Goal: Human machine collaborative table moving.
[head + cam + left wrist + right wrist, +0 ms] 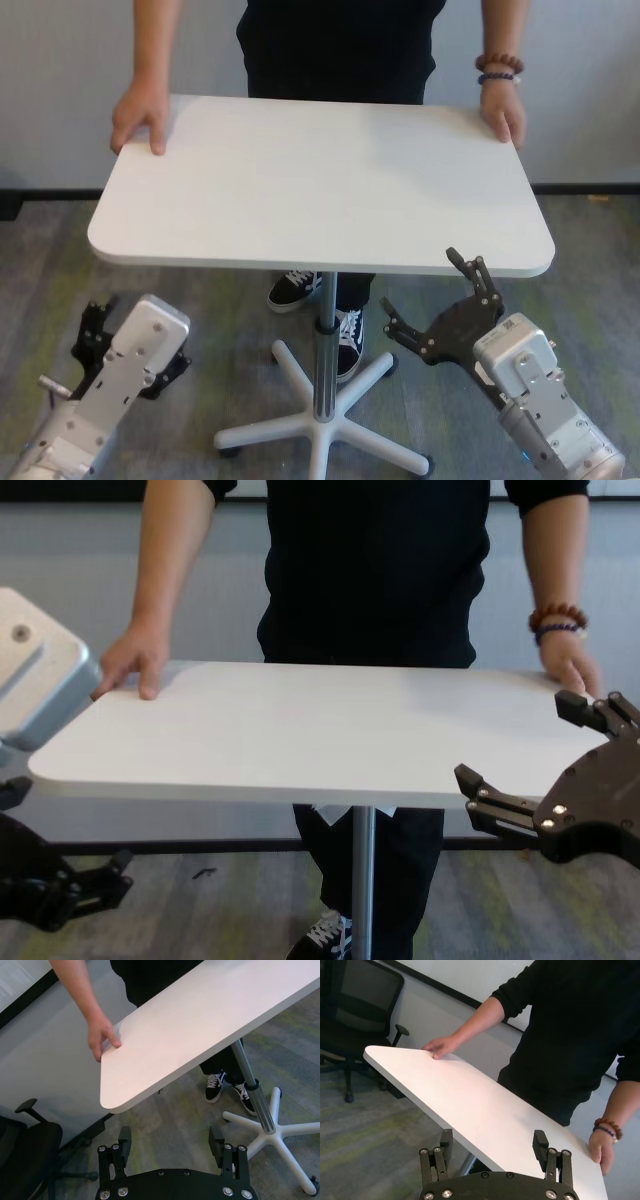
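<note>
The white table [320,180] stands on a slim metal pole [325,340]. The human [340,40], in a black shirt, stands behind it with a hand on each far corner [140,115] and bead bracelets [498,68] on one wrist. My right gripper [428,292] is open just below the table's near right corner, with its jaws level with the edge in the chest view [525,745]; I cannot tell if it touches. My left gripper [135,350] is open, lower down under the near left corner and apart from it [170,1142].
A white five-star wheeled base [320,430] spreads on the grey carpet between my arms. The human's black-and-white shoes [295,288] stand by the pole. A black office chair [360,1005] stands off to one side against the wall.
</note>
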Action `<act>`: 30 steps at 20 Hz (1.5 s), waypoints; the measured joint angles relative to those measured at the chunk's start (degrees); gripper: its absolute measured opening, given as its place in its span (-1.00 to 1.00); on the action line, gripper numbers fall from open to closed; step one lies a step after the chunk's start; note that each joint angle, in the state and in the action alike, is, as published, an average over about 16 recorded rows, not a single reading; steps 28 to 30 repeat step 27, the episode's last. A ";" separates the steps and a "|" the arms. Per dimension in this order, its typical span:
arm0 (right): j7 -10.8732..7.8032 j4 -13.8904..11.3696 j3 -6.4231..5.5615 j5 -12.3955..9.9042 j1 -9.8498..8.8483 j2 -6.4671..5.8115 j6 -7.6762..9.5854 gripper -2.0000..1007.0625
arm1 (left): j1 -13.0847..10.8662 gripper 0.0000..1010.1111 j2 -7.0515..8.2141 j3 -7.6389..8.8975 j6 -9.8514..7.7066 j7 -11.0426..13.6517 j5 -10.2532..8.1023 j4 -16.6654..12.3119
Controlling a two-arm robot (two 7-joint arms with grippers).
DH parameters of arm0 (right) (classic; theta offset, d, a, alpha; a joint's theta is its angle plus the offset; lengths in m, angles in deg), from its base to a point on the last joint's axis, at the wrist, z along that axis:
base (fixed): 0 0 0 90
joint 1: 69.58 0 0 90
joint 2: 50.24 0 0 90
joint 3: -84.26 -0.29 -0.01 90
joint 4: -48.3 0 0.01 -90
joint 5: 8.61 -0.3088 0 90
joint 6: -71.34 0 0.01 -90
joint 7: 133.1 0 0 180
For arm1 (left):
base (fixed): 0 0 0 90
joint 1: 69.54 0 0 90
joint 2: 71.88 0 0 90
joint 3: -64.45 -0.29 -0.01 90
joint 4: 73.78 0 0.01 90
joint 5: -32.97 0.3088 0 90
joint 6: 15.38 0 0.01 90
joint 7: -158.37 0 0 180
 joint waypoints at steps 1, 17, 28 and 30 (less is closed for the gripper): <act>-0.03 -0.28 -0.08 0.08 -0.27 0.06 0.17 0.99 | -0.30 0.98 0.10 0.06 0.07 -0.10 0.05 -0.25; -0.03 -0.44 -0.03 2.01 -0.72 0.24 1.23 0.99 | -0.63 0.98 0.45 0.32 0.74 -0.61 0.61 0.19; -0.10 -0.37 -0.02 1.84 -0.67 0.20 1.11 0.99 | -0.59 0.98 0.44 0.29 0.56 -0.45 0.58 0.23; -0.10 -0.37 -0.02 1.84 -0.67 0.20 1.11 0.99 | -0.59 0.98 0.44 0.29 0.56 -0.45 0.58 0.23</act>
